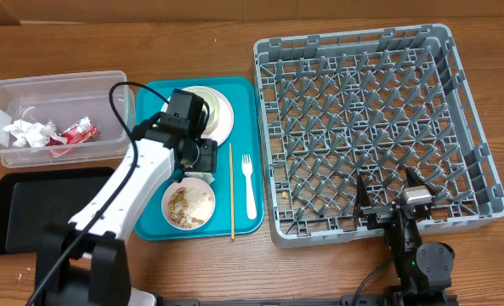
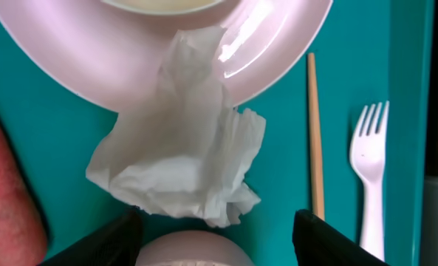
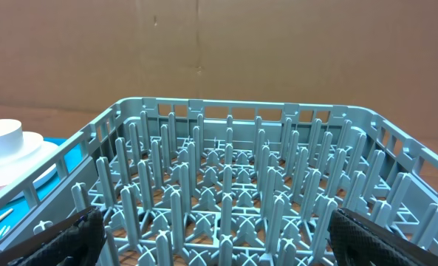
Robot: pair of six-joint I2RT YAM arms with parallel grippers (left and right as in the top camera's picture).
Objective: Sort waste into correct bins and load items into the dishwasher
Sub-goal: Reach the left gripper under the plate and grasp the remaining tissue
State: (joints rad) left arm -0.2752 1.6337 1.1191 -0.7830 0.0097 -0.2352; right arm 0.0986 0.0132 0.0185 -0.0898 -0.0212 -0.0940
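Left gripper jaws apart, empty, over crumpled napkin at teal tray centre, draped on pink plate rim. Closing may snag rim or bowl — dishes dragged. Right gripper wide, empty.

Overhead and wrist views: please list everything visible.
grey plastic dish rack: one, grey, right
teal serving tray: one, teal, centre
clear plastic tub: one, clear, far left
black rectangular tray: one, black, near left
crumpled white napkins: at least two, white, tub, teal tray
red foil packet: one, red, tub
pink round plate: one, pink, teal tray
pale bowls: two, pinkish-white, on plate and nearer
beige food scraps: some, beige, nearer bowl
orange carrot: one, orange, teal tray
wooden stick: one, tan, beside fork
white plastic fork: one, white, teal tray
left gripper: black, open above napkin
right gripper: black, open by rack
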